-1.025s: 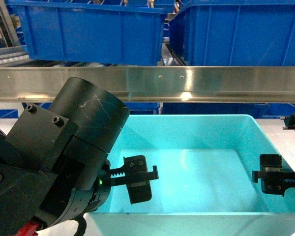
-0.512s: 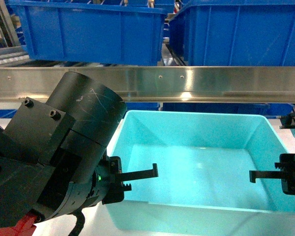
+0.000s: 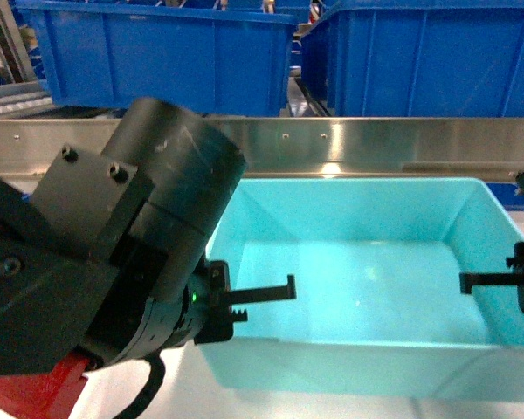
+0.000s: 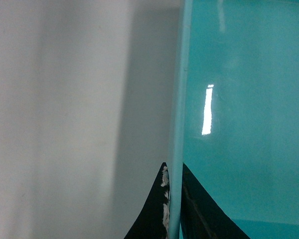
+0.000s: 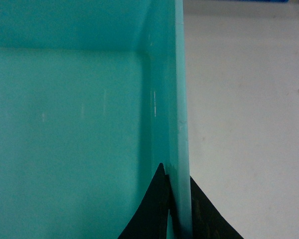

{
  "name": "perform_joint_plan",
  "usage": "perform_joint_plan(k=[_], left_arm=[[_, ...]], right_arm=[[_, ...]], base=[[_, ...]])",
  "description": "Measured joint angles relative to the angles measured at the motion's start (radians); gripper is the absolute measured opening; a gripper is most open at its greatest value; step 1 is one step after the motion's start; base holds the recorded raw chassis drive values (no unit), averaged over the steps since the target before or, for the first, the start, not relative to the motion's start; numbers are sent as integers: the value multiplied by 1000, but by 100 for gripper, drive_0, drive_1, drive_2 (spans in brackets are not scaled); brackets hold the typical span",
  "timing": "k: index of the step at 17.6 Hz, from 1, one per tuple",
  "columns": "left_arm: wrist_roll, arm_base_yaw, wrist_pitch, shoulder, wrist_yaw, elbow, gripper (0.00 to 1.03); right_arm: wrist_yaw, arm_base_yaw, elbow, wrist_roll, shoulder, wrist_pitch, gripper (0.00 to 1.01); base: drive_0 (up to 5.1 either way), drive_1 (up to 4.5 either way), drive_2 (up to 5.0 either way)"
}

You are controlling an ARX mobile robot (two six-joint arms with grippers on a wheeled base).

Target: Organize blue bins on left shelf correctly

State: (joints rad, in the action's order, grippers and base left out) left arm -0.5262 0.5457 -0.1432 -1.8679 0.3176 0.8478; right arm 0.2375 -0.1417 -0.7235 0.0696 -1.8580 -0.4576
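Left gripper (image 4: pixel 172 209): jaws pinched on the left wall of the tub (image 3: pixel 358 288), one finger inside, one outside, rim running straight up between them in the wrist view. Right gripper (image 5: pixel 177 209): same hold on the right wall, jaws closed onto the rim. Both grips sit low in their frames, so only the fingertips show; depth of bite cannot be told.

Head view: tub held between the two arms, near the worktop (image 3: pixel 183 406), whether resting on it or just lifted off is not clear. Its far rim lies just below the steel rail of the shelf (image 3: pixel 349 144). Dark blue bins (image 3: pixel 166 52) sit on the level above the rail.

Step in hand, as judged: two-arm carry of the tub toward the shelf. To do it well, keep both wrists level and moving together so the thin walls don't flex or slip, and mind the rail ahead of the far rim.
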Motion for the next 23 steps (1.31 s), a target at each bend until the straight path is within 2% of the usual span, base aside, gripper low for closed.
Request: perform_joint_plan(k=[5, 6, 8, 15, 23], left_arm=[[14, 23, 27, 69, 49, 80, 2], [23, 28, 47, 78, 58, 88, 2], [30, 26, 34, 80, 52, 88, 2], [31, 26, 32, 81, 49, 88, 2], [31, 29, 35, 81, 48, 88, 2]], right_arm=[[-48, 39, -71, -70, 131, 83, 2], [-59, 39, -65, -95, 150, 73, 2], [-66, 44, -53, -114, 166, 51, 2], [-66, 45, -51, -127, 171, 50, 2], [-69, 50, -49, -130, 172, 50, 2]], base=[[0, 0, 0], [0, 0, 0], [0, 0, 0], [0, -59, 59], [-447, 69, 407]])
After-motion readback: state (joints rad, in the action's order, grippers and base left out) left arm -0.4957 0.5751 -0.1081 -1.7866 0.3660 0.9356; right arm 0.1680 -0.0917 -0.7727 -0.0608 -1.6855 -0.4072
